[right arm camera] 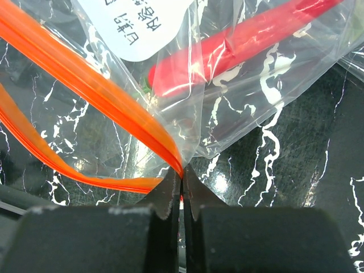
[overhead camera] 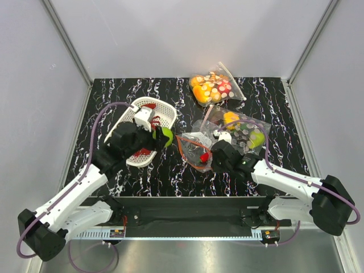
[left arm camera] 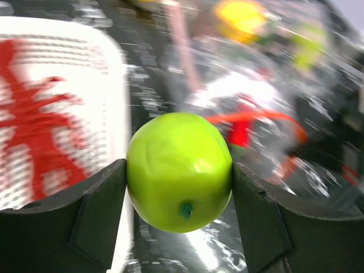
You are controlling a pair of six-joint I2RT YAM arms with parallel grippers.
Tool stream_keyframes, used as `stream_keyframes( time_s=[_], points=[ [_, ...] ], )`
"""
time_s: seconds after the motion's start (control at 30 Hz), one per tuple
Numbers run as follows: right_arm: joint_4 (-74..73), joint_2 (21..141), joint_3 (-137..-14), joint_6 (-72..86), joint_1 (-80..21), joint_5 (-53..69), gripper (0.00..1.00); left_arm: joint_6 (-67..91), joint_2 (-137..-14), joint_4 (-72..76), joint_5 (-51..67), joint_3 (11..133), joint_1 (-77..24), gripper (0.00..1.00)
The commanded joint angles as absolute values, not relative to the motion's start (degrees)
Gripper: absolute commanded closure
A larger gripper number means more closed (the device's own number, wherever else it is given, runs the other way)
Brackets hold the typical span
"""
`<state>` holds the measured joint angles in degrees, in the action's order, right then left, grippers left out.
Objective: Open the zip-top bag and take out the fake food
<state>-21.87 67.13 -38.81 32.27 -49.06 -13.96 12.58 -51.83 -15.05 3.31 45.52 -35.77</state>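
Holding the green apple (left arm camera: pixel 179 153) between the wide-spread jaws of the left end effector (left arm camera: pixel 177 187), just right of the rim of the white basket (overhead camera: pixel 170 116) carrying the red lobster (left arm camera: pixel 40 131). Judging the drop as a short carry leftward, for the nearer left arm. Pinching the zip-top bag (overhead camera: pixel 193 149) at the corner of its orange zip strip (right arm camera: pixel 102 91) with the right end effector (right arm camera: pixel 182 190), jaws fully closed on the plastic. Leaving the red chili pepper (right arm camera: pixel 239 42) inside the bag on the tabletop (overhead camera: pixel 273 102), lying lengthwise up and to the right from the pinch.

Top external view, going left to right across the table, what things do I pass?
White basket → green apple → zip-top bag → nearer polka-dotted bag.
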Motion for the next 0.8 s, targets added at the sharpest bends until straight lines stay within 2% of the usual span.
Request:
stream_keyframes(
  time_s=[0.0,0.17,0.37,0.63,0.73,0.77],
  points=[
    [-20.0,66.3,-39.9,33.0,-48.6,-14.3,0.98,14.0,-54.9,-18.3,-9.3,52.8,-30.5,0.78],
    [-19.5,66.5,-40.0,32.8,-48.6,-14.0,0.98,18.3,-59.5,-23.2,-25.5,51.6,-21.6,0.77],
    [-19.6,66.7,-40.3,31.7,-48.6,-13.8,0.98,22.1,-60.5,-19.5,-22.8,44.9,-13.5,0.76],
    [-19.2,67.8,-41.0,31.4,-48.6,-13.3,0.98,22.5,-63.1,-17.7,-21.4,43.5,-11.4,0.75],
    [-19.1,67.9,-41.1,31.4,-48.6,-13.0,0.98,22.7,-63.7,-17.9,-21.3,43.6,-11.3,0.7],
    [-19.2,68.0,-41.1,31.3,-48.7,-13.0,0.98,22.8,-64.1,-18.1,-21.4,43.9,-11.2,0.54]
  ],
)
